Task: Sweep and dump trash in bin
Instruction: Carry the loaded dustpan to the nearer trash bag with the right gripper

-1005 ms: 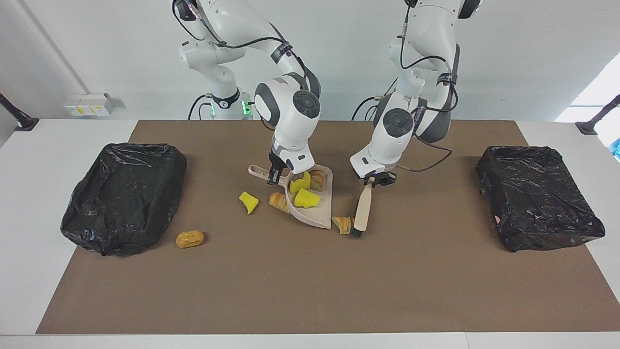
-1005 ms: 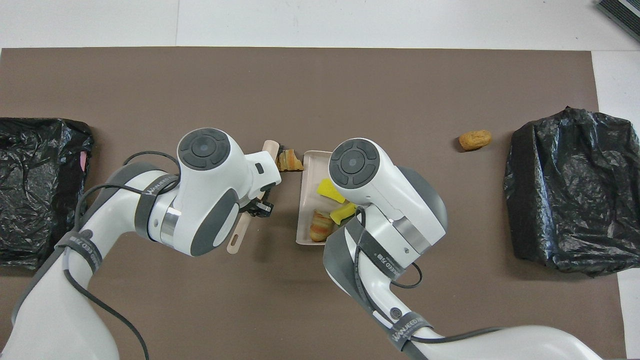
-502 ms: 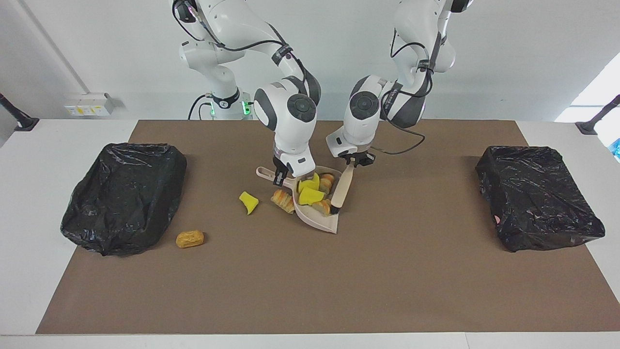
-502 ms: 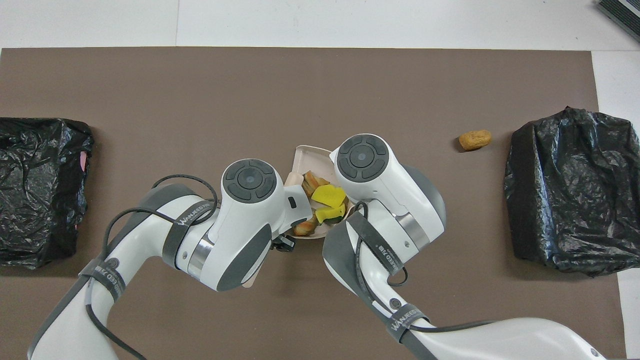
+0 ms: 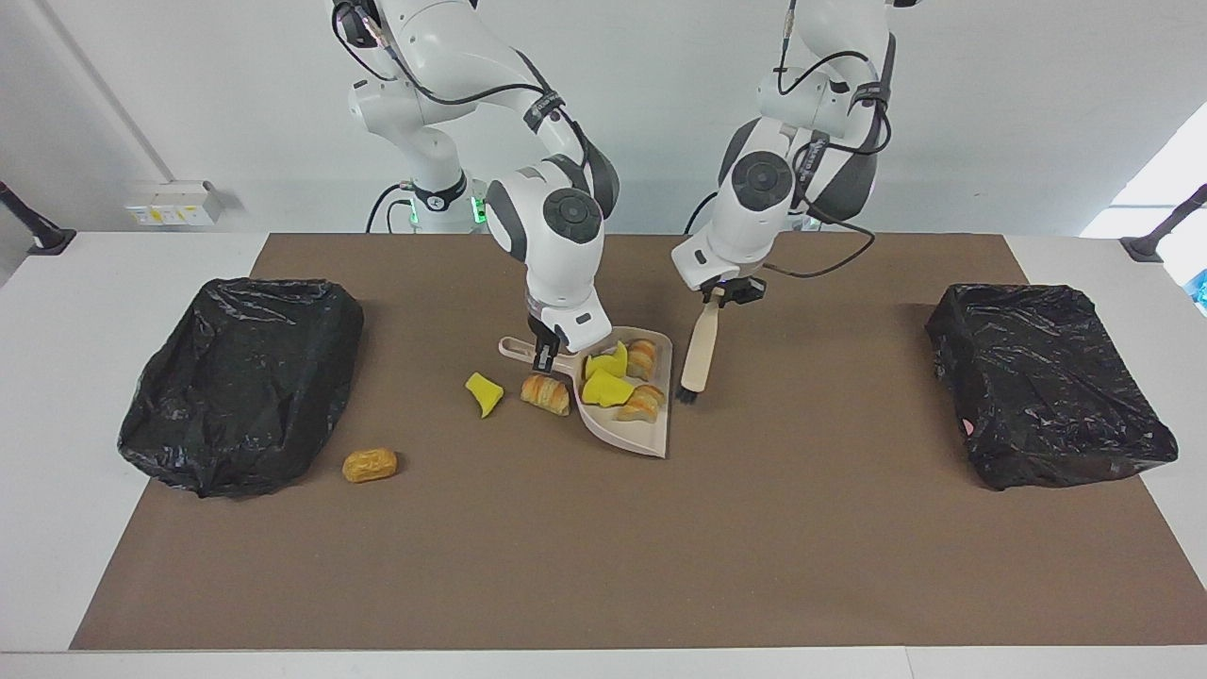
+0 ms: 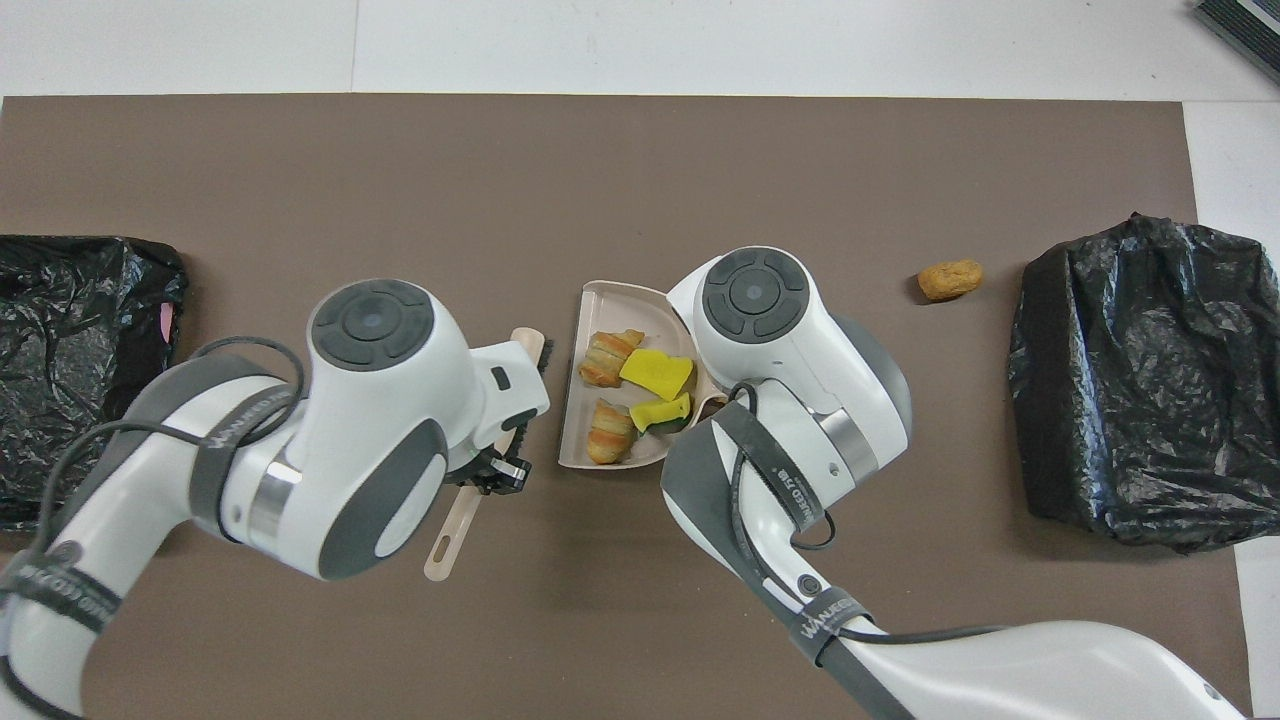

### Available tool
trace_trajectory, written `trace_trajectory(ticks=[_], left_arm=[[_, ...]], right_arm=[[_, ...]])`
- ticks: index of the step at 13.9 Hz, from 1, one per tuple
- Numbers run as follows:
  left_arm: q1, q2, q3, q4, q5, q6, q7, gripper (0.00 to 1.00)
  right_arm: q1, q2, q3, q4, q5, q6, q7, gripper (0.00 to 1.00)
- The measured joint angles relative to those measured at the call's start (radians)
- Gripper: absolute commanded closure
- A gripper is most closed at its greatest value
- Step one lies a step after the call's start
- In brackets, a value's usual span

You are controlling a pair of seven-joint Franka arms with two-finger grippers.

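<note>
Left tool [image 5: 714, 298] clamps the brush [image 5: 696, 351]; right tool [image 5: 544, 356] clamps the dustpan [image 5: 651, 438] handle. Keep the pan's lip flat on the worktop [image 5: 603, 547] while sweeping the remaining trash [image 5: 485, 392].

Beige dustpan [image 5: 651, 443] holds yellow sponge wedges [image 5: 603, 387] and tan striped pastry pieces [image 5: 643, 404]; golden-brown bun [image 5: 370, 465], brown mat [image 5: 603, 547], black bin bags [image 5: 240, 377], pale wood brush [image 5: 698, 344] with black bristles.

A white table [image 5: 113, 566] under a brown mat [image 5: 603, 547] carries black-bagged bins [image 5: 240, 382] [image 5: 1047, 382] at both ends, a beige dustpan [image 5: 627, 436] mid-mat, and a loose sponge wedge [image 5: 484, 391], pastry piece [image 5: 545, 392] and bun [image 5: 370, 464].
</note>
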State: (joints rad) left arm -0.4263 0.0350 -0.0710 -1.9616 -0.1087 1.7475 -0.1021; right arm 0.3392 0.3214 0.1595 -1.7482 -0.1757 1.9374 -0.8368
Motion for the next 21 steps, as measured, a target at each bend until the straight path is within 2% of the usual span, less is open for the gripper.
trace_trajectory(ticks=[2, 4, 7, 10, 12, 14, 17, 21], left_arm=[[0.044, -0.085, 0.004, 0.000, -0.010, -0.119, -0.032, 1.00], [0.032, -0.147, -0.006, -0.012, -0.016, -0.208, -0.132, 1.00], [-0.065, -0.203, -0.026, -0.081, -0.032, -0.206, -0.297, 1.00], [-0.165, -0.253, -0.030, -0.204, -0.086, -0.031, -0.499, 1.00], [-0.254, -0.257, -0.032, -0.281, -0.090, 0.118, -0.627, 1.00], [-0.329, -0.238, -0.034, -0.341, -0.092, 0.240, -0.689, 1.00], [-0.382, -0.179, -0.033, -0.373, -0.093, 0.352, -0.725, 1.00], [-0.411, -0.106, -0.034, -0.374, -0.093, 0.430, -0.806, 1.00]], right_arm=[[-0.026, -0.030, 0.000, 0.006, 0.002, -0.019, -0.064, 1.00], [-0.059, -0.067, 0.000, 0.013, 0.017, -0.050, -0.148, 1.00], [-0.136, -0.110, -0.001, 0.059, 0.025, -0.134, -0.312, 1.00], [-0.247, -0.122, -0.005, 0.100, 0.027, -0.175, -0.483, 1.00], [-0.331, -0.124, -0.008, 0.103, 0.027, -0.176, -0.583, 1.00], [-0.405, -0.128, -0.011, 0.105, 0.026, -0.176, -0.671, 1.00], [-0.511, -0.134, -0.013, 0.111, 0.026, -0.176, -0.821, 1.00], [-0.644, -0.139, -0.019, 0.146, 0.007, -0.176, -0.981, 1.00]])
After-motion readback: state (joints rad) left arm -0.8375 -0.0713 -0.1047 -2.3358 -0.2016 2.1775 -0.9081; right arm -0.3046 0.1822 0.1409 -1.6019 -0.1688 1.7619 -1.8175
